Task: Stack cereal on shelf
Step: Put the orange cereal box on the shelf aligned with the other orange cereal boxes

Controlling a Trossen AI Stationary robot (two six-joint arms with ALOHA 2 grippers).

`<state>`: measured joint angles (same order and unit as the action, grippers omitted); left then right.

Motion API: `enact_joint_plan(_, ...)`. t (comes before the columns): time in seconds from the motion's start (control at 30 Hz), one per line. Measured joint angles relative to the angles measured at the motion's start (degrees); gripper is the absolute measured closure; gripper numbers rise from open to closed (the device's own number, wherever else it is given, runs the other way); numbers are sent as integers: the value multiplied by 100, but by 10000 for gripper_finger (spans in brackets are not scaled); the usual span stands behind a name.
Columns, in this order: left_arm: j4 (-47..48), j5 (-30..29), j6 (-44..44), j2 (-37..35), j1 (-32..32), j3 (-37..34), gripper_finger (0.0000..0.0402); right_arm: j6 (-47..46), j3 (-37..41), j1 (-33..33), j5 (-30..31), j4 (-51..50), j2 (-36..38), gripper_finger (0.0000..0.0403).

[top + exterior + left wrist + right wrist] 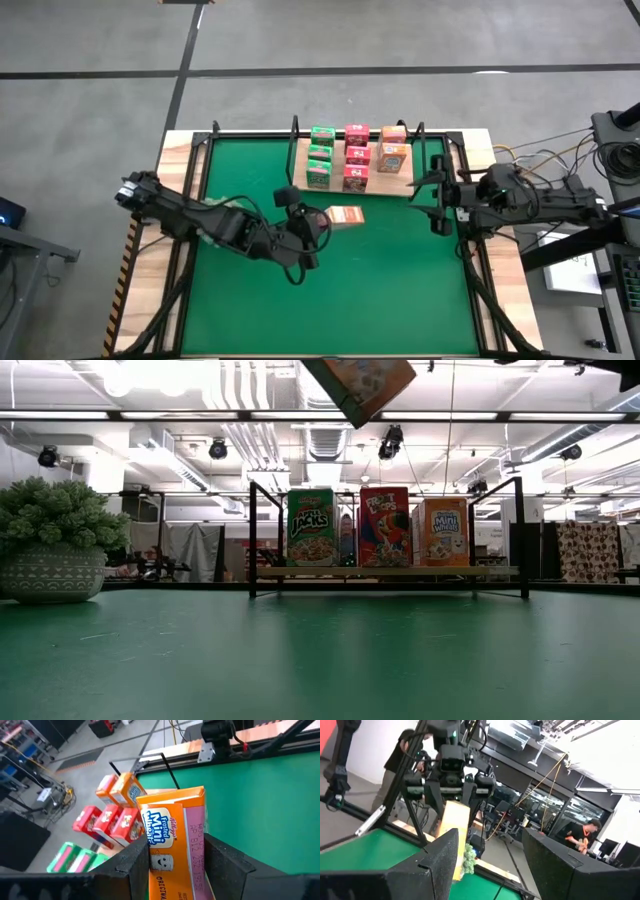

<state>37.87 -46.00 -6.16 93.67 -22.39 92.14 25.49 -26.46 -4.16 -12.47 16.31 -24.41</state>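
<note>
Partly hidden: orange cereal box [172,840] base between left end effector [177,870] fingers

You have open green table mat [330,290] across the whole near half. The light wooden shelf with black wire uprights [300,160] blocks the far middle, its board filled with green, pink-red and orange cereal boxes [357,157]. The right gripper [438,195] crowds its right end, where two orange boxes leave room.

Green Apple Jacks box [312,527], red Froot Loops box [385,527] and orange Mini-Wheats box [440,532] stand on the shelf [385,571]; a tilted orange box [358,385] hangs above.
</note>
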Motion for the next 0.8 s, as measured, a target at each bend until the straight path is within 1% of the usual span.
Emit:
enact_joint_plan(0.23,-477,57,598,0,335,-2,249,-349,0,0,0,-495,456,193)
enact_joint_plan(0.4,-1114,519,1084,0,673,-46,249,-473,0,2,-8,-715,657,193)
enact_joint_plan(0.5,-1324,800,1291,0,884,-46,249,-551,0,4,-20,-885,762,193)
enact_joint_plan(0.57,-1496,937,1356,0,1013,-69,249,-613,9,4,-148,-962,844,193)
enact_joint_plan(0.73,-1933,1013,1559,0,1260,-103,249,-621,31,17,-559,-945,1043,193)
enact_joint_plan(0.8,-2096,1259,1632,0,1344,-120,249,-620,69,15,-559,-963,1123,193)
